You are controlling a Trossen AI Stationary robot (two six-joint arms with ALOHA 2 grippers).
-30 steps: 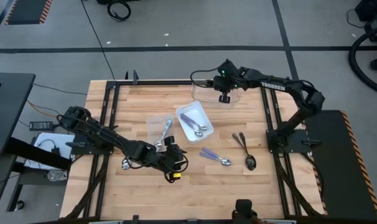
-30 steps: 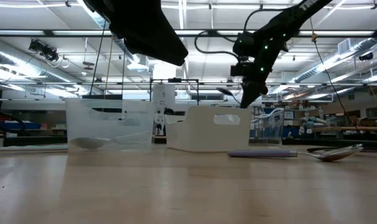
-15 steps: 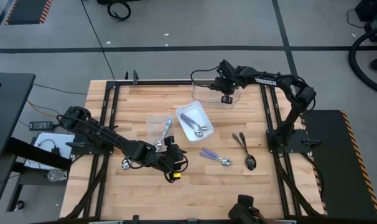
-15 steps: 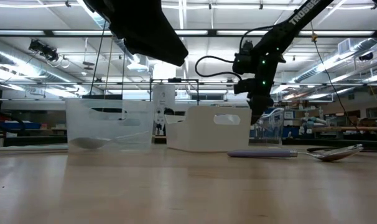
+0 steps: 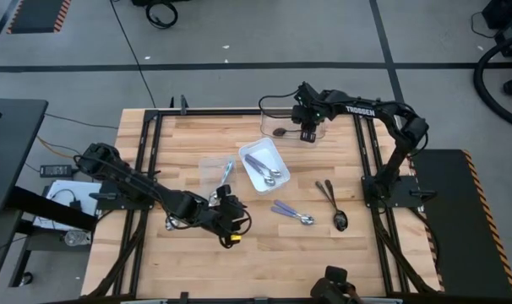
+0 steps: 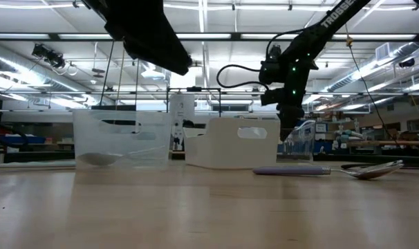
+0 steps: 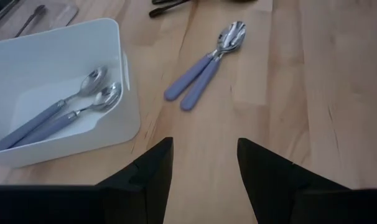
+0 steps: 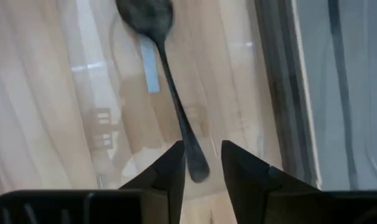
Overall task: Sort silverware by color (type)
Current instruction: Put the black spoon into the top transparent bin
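The pale wooden tabletop (image 5: 188, 143) carries three containers. The clear plastic bin (image 5: 283, 127) at the far edge holds one all-dark spoon (image 8: 167, 81), long axis running from its bowl toward the right end effector (image 8: 201, 163), whose fingers stand apart just above the handle tip. The white plastic tray (image 7: 123, 102) holds two purple-handled, shiny-headed spoons (image 7: 64, 112), side by side and parallel. A second clear bin (image 5: 212, 171) holds one blue-handled spoon (image 5: 226, 173). On bare wood lie two purple-handled spoons (image 7: 207, 68), heads touching, and two dark spoons (image 5: 332, 203). The left end effector (image 7: 201, 168), fingers apart, hangs near the tray.
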